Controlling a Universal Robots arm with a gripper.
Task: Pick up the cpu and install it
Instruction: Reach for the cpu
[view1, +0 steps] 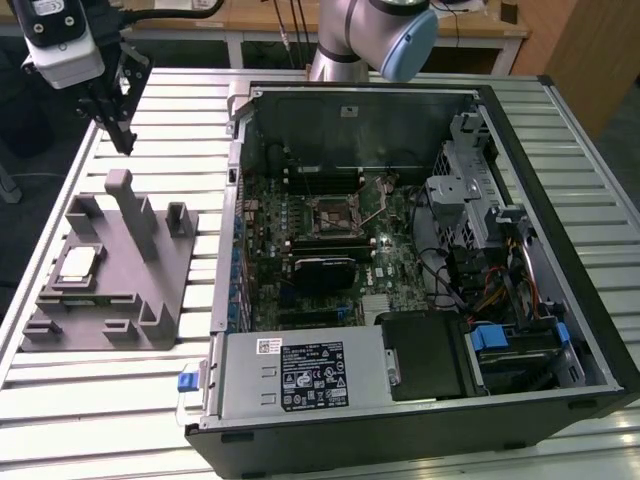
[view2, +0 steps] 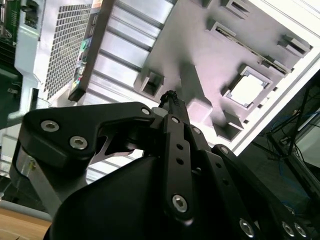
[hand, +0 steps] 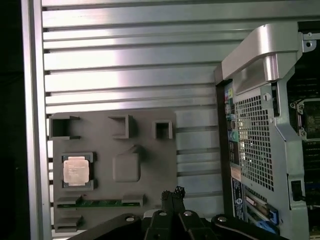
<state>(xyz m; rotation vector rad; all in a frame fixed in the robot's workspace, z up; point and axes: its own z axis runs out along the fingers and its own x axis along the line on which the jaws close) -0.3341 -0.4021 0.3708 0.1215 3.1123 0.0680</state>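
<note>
Cpu (view1: 78, 264) lies flat, metal top up, in a square recess of the grey fixture (view1: 150, 295), close to the fixture's edge at the exterior view's left. The fixture rests on the slatted metal table (view1: 100, 400), beside the open computer case (view1: 350, 115). The gripper (view1: 125, 140) hangs above the table near the fixture's far edge, well apart from the cpu. In both wrist views its fingertips are pressed together, grasping nothing.
</note>
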